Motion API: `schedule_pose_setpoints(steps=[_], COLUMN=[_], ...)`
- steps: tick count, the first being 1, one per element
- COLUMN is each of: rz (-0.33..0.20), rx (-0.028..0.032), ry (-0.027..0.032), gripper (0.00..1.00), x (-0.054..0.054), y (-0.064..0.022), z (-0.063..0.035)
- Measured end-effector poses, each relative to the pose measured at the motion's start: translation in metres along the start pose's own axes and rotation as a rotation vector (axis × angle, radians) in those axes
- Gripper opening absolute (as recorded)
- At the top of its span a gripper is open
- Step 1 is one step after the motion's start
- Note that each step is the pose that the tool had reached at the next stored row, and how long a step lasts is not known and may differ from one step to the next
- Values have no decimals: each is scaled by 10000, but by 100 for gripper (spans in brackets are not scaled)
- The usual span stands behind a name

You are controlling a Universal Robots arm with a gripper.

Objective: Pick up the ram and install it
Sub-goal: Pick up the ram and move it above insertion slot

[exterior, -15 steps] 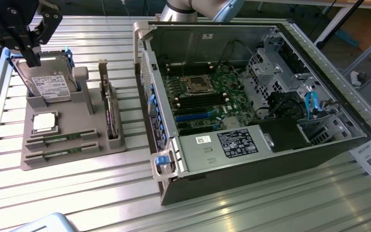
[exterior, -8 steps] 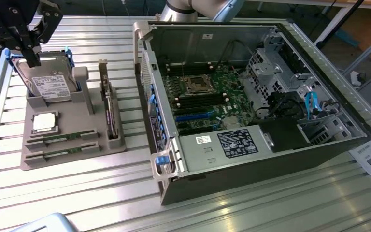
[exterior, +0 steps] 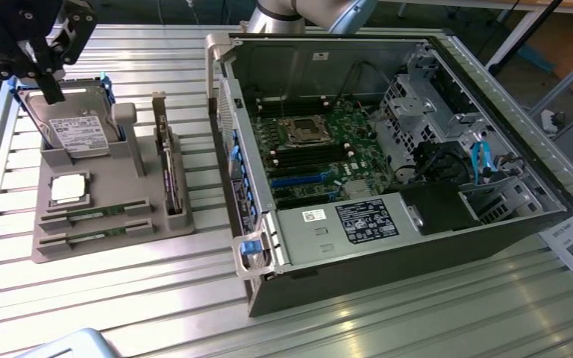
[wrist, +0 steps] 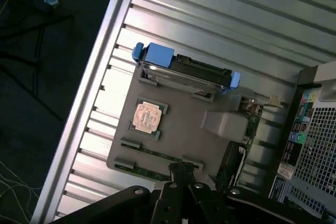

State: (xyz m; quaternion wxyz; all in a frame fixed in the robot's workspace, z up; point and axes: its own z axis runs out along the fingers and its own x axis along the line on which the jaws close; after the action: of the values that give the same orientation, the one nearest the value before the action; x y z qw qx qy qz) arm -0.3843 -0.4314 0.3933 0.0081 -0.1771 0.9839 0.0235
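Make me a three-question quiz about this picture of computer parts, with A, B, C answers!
1. Where is the ram?
A: in the gray holder
B: inside the computer case
C: on top of the hard drive

2. What colour are the hard drive's end clips?
A: red
B: blue
C: yellow

3. How is the computer case?
A: shut
B: open on one side
C: covered with a cloth

Answers:
1 A, the green sticks lie in the holder's slots, outside the case.
2 B, blue shows at both ends of the drive.
3 B, the motherboard shows inside.
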Motion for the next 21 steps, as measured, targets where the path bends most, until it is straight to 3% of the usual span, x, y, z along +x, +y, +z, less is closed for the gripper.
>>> schedule_pose_setpoints(steps=[7, 14, 21], rz=[-900, -2381, -3261], rx=[-22, -58, -79], ry=[38, 103, 142], gripper=[10, 10, 10], x=[-15, -42, -54], y=[-6, -16, -20], z=[1, 2, 3])
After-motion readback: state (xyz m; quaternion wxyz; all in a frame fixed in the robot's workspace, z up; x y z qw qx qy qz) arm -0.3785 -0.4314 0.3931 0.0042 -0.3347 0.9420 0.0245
